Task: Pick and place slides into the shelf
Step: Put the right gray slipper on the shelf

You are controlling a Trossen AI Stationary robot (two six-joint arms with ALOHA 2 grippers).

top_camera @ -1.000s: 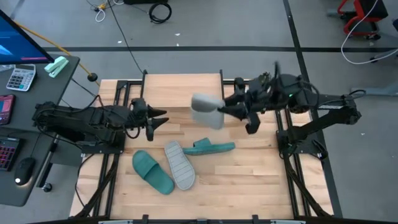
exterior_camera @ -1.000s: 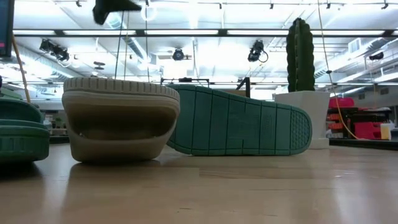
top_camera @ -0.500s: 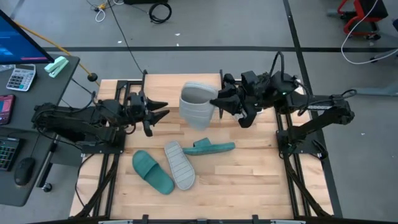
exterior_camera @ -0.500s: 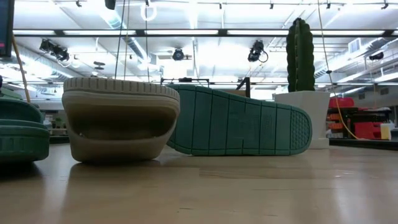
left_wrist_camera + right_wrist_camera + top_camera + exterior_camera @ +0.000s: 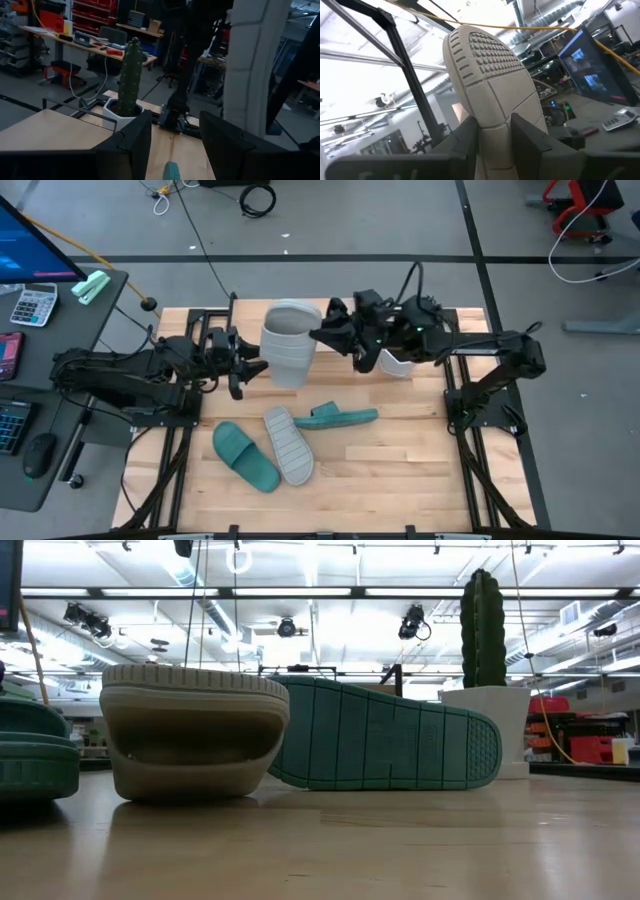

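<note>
The high view looks straight down from well above, taking in the whole slatted wooden desk point(image 5: 400, 460) and both arms. The low view sits at desk-top height, close to a pale grey-white rubber slide point(image 5: 190, 730), and faces level into the room. Each wrist view looks forward past its own arm's dark fingers. The left wrist and low views share the tall green cactus in a white pot point(image 5: 129, 75) point(image 5: 484, 630).

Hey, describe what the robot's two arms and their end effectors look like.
Both arms are dark, jointed and near-black, with black cables looping along them. The left end effector and right end effector each have two flat, blocky black fingers.
</note>
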